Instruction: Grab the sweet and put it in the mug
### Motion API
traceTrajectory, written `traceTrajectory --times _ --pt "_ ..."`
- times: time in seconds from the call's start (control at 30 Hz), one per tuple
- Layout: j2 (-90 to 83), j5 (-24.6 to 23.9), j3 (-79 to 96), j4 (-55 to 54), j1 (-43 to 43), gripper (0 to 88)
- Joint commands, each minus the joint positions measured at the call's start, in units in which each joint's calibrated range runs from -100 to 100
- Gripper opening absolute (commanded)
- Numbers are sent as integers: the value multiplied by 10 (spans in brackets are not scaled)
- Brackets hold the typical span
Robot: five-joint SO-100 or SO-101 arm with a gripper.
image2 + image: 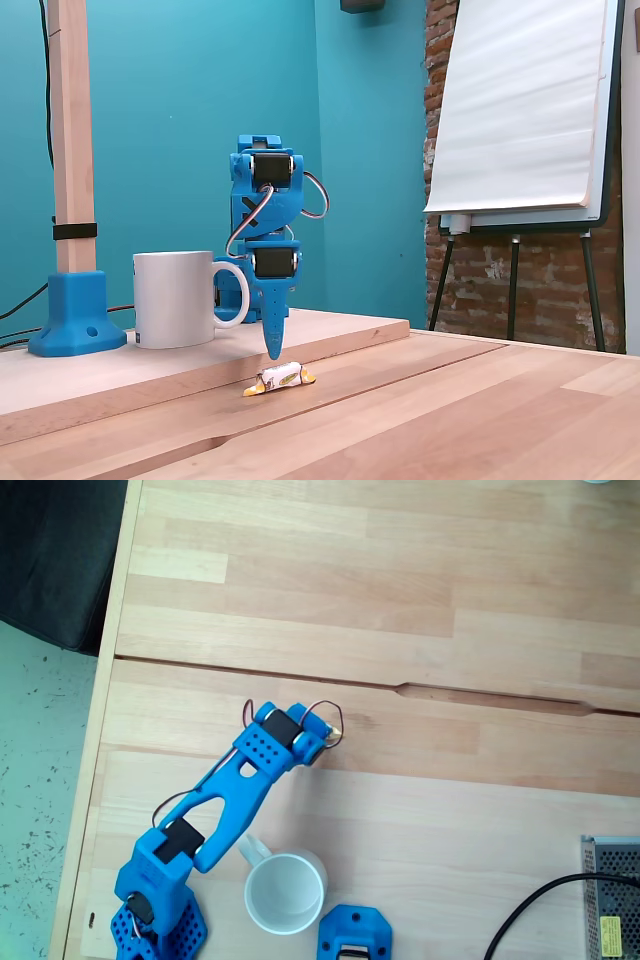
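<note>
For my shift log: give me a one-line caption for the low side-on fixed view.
Blue arm's gripper points down just above the sweet on the wooden table, white mug behind.

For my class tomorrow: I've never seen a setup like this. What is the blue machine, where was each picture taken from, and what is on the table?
The blue machine is a small robot arm with a pincer at its end. One fixed view looks straight down on the wooden table; the other looks across the table from low at its surface. A white mug stands near the arm's base. A tiny wrapped sweet lies on the wood. The pincer hangs just above the sweet, holding nothing; whether it is open is unclear.
</note>
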Motion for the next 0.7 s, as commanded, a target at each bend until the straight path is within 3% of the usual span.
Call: traceTrajectory --times 0.0,0.67 --pt "-13 3 -37 0 -2 189" --pt "1 4 -87 -1 -3 188"
